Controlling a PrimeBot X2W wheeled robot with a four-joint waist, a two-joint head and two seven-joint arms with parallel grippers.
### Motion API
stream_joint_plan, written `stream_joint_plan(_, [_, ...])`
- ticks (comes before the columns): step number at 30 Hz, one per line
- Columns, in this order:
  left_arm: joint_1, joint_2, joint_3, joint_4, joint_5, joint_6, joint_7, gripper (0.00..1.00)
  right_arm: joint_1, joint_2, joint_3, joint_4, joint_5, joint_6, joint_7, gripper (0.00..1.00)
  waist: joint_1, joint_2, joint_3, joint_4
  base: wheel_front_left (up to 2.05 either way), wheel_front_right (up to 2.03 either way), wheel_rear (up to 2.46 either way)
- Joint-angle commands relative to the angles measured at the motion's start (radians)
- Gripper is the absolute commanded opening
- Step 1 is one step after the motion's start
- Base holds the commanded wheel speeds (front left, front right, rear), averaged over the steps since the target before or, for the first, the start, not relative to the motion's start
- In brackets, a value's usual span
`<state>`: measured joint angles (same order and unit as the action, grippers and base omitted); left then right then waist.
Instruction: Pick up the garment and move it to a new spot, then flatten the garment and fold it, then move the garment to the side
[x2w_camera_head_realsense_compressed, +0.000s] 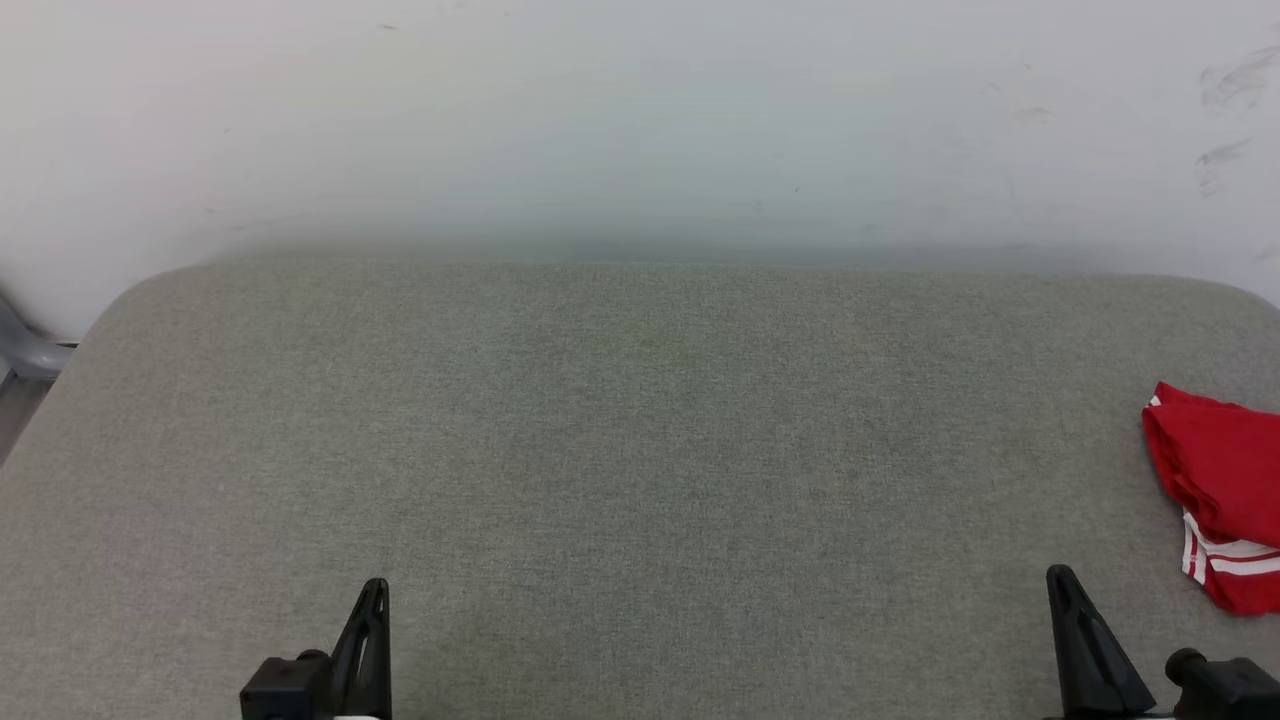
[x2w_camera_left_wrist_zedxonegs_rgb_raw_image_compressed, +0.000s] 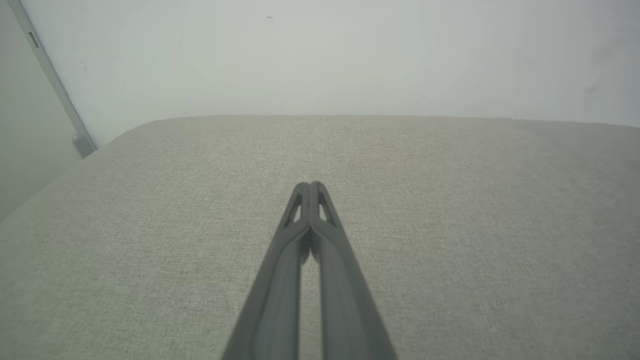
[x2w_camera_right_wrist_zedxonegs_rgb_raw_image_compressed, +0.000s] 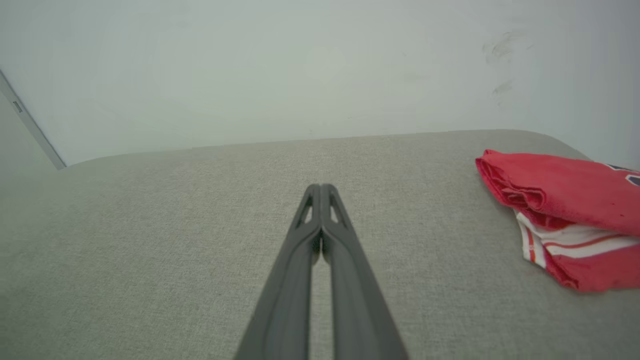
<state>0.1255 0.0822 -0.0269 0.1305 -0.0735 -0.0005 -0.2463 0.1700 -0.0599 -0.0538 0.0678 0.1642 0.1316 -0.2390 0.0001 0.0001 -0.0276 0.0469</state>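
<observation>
1. right hand (x2w_camera_head_realsense_compressed: 1062, 582) clenched, fingers pressed together, nothing in it; near the garment (x2w_camera_head_realsense_compressed: 1215, 470) but apart from it.
2. garment: red with white striped trim, lying in bunched layers at the right side of the worktop (x2w_camera_head_realsense_compressed: 640, 450), partly cut off by the head view's edge.
3. handling (judged): soft, light, limp cloth; likely to sag and spill open when lifted. the best hold looks to be the thick rolled red edge facing the right hand, pinched through all layers.
4. left hand (x2w_camera_head_realsense_compressed: 375, 592) likewise clenched and empty, well apart from the garment, over bare grey fabric.
5. pale scuffed wall (x2w_camera_head_realsense_compressed: 640, 120) behind the worktop.
</observation>
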Motion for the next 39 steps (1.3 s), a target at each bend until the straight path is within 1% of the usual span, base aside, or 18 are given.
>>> stream_joint_plan(1, [-0.02, -0.001, 0.009, -0.009, -0.051, -0.006, 0.011, 0.0, -0.012, -0.002, 0.0, -0.01, 0.053, 0.0, 0.008, 0.0, 0.0, -0.0001, 0.0, -0.001, 0.0, 0.0, 0.0])
stream_joint_plan(19, [-0.071, -0.008, 0.039, 0.016, -0.403, -0.036, 0.091, 0.0, -0.078, -0.011, 0.0, 0.034, 0.395, 0.0, 0.078, 0.0, 0.0, -0.0001, 0.005, -0.008, 0.0, 0.0, 0.0])
stream_joint_plan(39, [-0.118, -0.014, 0.067, 0.043, -0.717, -0.062, 0.166, 0.0, -0.135, -0.015, -0.006, 0.072, 0.697, -0.001, 0.145, 0.0, 0.0, -0.0001, 0.01, -0.015, 0.0, 0.0, 0.0])
